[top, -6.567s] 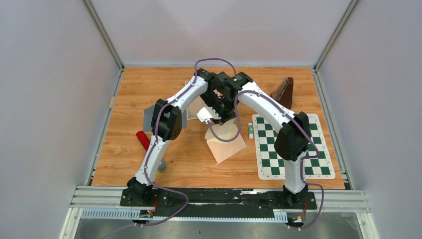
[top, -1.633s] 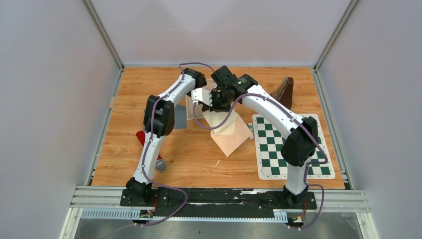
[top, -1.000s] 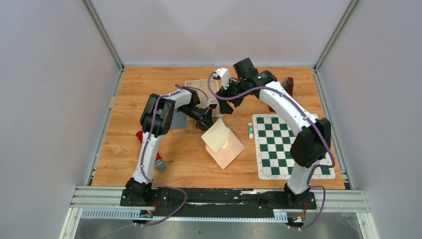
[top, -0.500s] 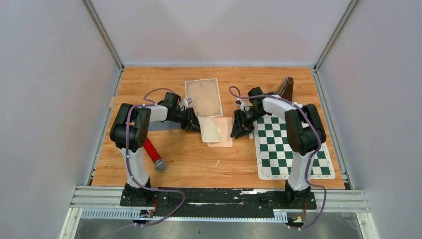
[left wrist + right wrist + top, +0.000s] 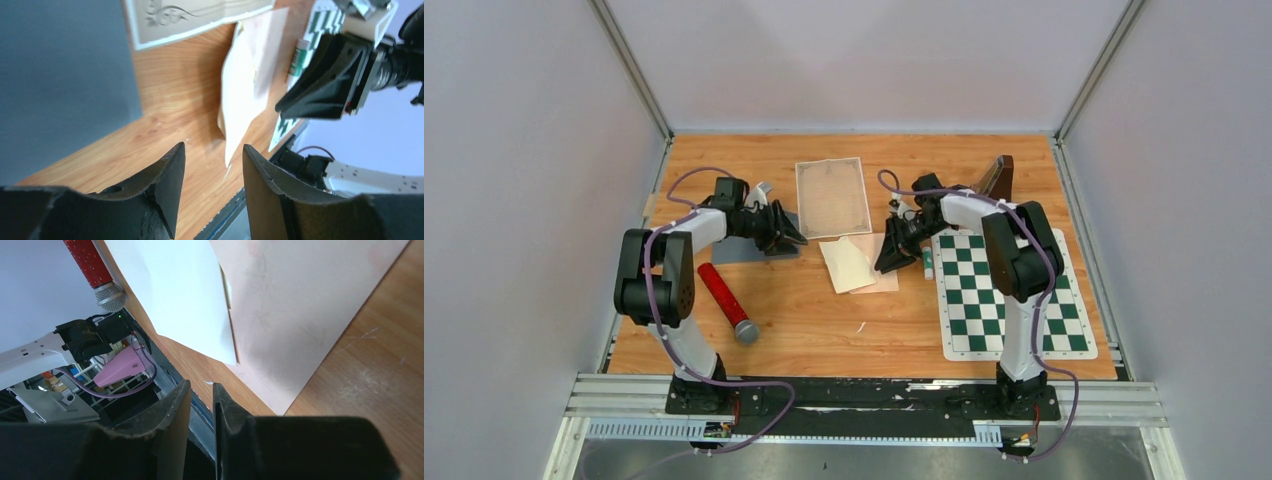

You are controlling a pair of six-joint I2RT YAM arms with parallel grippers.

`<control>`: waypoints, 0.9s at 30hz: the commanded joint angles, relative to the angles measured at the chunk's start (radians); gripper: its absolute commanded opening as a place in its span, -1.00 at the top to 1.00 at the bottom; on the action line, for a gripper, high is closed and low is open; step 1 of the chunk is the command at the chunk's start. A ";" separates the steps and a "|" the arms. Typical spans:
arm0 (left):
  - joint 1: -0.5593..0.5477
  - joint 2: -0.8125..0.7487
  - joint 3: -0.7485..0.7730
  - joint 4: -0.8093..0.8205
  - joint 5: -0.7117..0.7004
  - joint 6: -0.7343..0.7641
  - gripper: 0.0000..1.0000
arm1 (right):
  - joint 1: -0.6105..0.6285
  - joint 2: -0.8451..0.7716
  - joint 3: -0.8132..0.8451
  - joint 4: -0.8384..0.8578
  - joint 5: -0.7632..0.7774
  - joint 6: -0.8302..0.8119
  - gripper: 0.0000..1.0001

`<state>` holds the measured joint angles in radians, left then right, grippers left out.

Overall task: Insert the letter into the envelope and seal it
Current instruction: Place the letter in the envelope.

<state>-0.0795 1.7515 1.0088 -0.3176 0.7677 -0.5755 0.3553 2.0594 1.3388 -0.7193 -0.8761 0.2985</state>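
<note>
A cream letter [image 5: 844, 265] lies flat on the table, overlapping the left part of the pinkish envelope [image 5: 881, 268]. Whether its edge is tucked inside I cannot tell. My left gripper [image 5: 796, 240] hangs low to the left of both, over the grey sheet's corner, open and empty. In the left wrist view [image 5: 212, 150] the letter [image 5: 240, 95] and envelope [image 5: 267, 55] lie ahead of the tips. My right gripper [image 5: 882, 268] sits at the envelope's right edge, its jaws only a narrow slit apart with nothing between them [image 5: 201, 385]. The right wrist view shows the letter [image 5: 175, 290] on the envelope [image 5: 300, 305].
A patterned sheet [image 5: 831, 197] lies behind the envelope and a grey sheet [image 5: 749, 247] under the left gripper. A red microphone [image 5: 727, 302] rests at front left. A glue stick [image 5: 927, 262] sits beside the chessboard mat [image 5: 1009, 293]. A brown stand [image 5: 997, 180] is at back right.
Both arms have dropped and drawn apart. The left gripper has let go, opened and moved left. The right gripper has opened slightly. Letter and envelope now lie flat.
</note>
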 commanded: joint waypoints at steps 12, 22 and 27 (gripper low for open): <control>-0.157 0.001 0.015 -0.094 0.028 0.094 0.11 | -0.048 0.027 0.115 -0.006 0.106 0.011 0.64; -0.248 0.049 0.017 -0.044 0.079 0.090 0.00 | -0.054 0.071 0.105 -0.005 0.113 0.025 0.58; -0.258 0.076 0.000 -0.024 0.094 0.071 0.08 | -0.055 0.085 0.082 0.002 0.102 0.045 0.58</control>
<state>-0.3340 1.8050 1.0050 -0.3729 0.8368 -0.5068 0.3061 2.1292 1.4273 -0.7238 -0.7677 0.3111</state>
